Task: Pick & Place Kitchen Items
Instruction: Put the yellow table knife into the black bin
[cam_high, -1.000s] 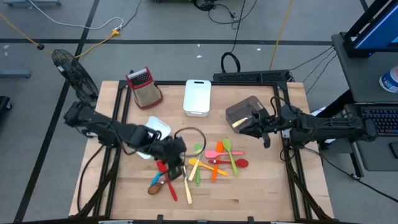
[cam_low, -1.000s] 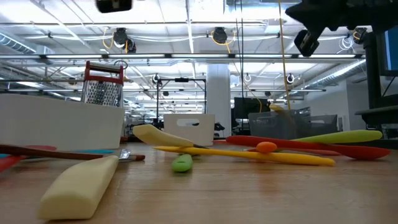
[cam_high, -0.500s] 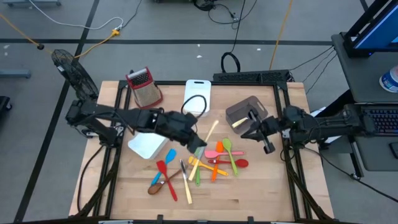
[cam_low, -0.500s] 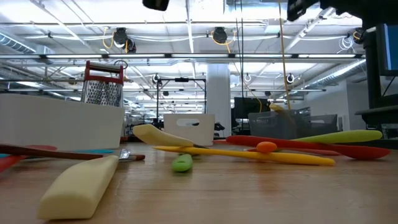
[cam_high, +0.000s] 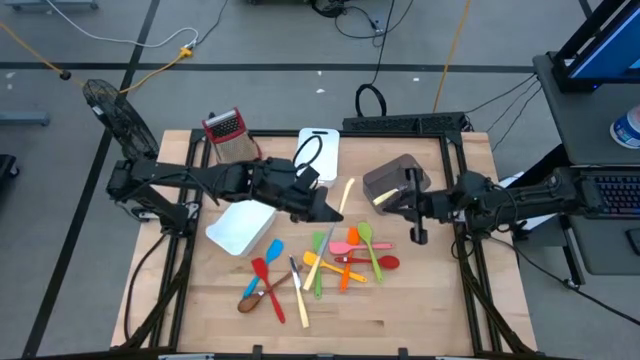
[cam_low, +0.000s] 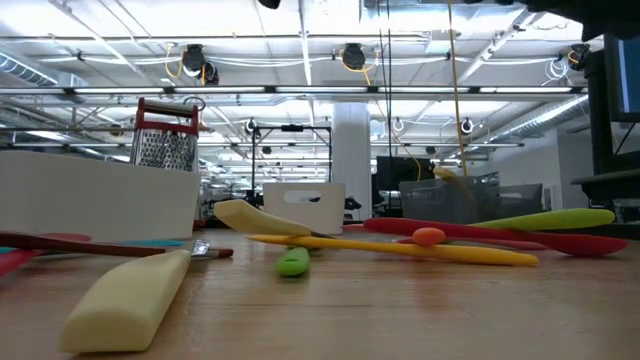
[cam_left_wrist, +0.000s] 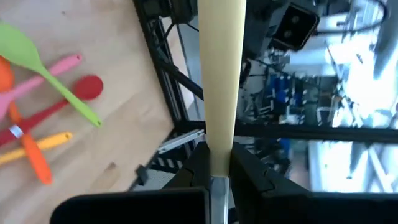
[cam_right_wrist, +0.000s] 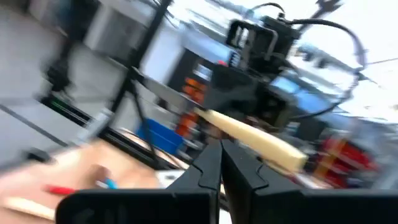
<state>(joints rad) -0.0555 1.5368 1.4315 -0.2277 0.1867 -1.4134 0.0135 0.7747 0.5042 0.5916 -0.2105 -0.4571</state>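
Note:
My left gripper is shut on a long cream utensil above the middle of the table, just left of the grey bin. The other utensils lie in a loose pile on the wood: red, blue, green, orange, pink, yellow and cream. In the low view a cream spatula lies nearest, with yellow and green ones behind it. My right gripper is shut and empty, above the near side of the grey bin, right of the pile. It also shows in the right wrist view. My left gripper pinches the cream utensil near its middle between its two fingers. The fingers come slanting from the table's left. The utensil sticks out forward beyond them toward the far right and is lifted clear of the table.
A white bin stands at the far middle and another under my left arm. The metal grater with a red handle stands far left. A cream item lies in the grey bin. Bare wood lies along the near edge.
My left gripper has risen from the utensil pile with the cream utensil and gone toward the far right, toward the grey bin; the utensil is now lifted clear. My right gripper has risen out of the low view and shifted slightly toward the table's left.

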